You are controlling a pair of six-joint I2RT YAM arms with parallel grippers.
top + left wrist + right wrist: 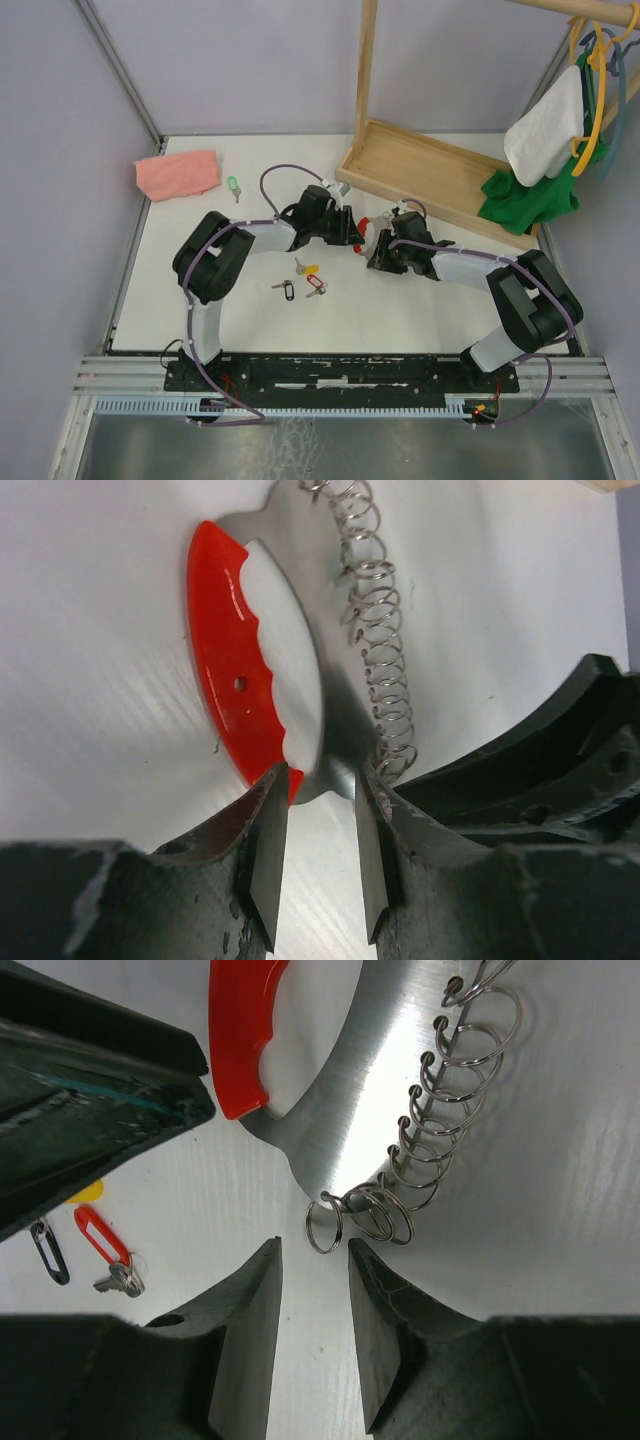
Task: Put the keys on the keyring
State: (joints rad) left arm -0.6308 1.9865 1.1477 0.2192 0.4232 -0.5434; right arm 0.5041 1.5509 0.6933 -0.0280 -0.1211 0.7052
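From above, we see a white table (400, 320) between pale walls, with a pink cloth (178, 173) at its far left and a wooden rack (430, 170) at its far right. Both arms reach in from the near edge, elbows bent outward, and their wrists meet at mid-table. The keyring (363, 222) lies between the left pincer (350, 228) and the right pincer (372, 245). 3 keys (305, 282), tagged yellow, black and red, lie on the base side of the left pincer. 1 green-tagged key (233, 186) lies well beyond it, near the cloth.

In the left wrist view, the left pincer (320, 780) has its tips apart, with the keyring's (235, 680) red-and-silver end set between them. We cannot tell whether they clamp it. The wire coil (375, 630) runs ahead of the right tip.

In the right wrist view, the right pincer (315, 1250) stands apart with nothing between its jaws. The coil's last loop lies just ahead of the gap.
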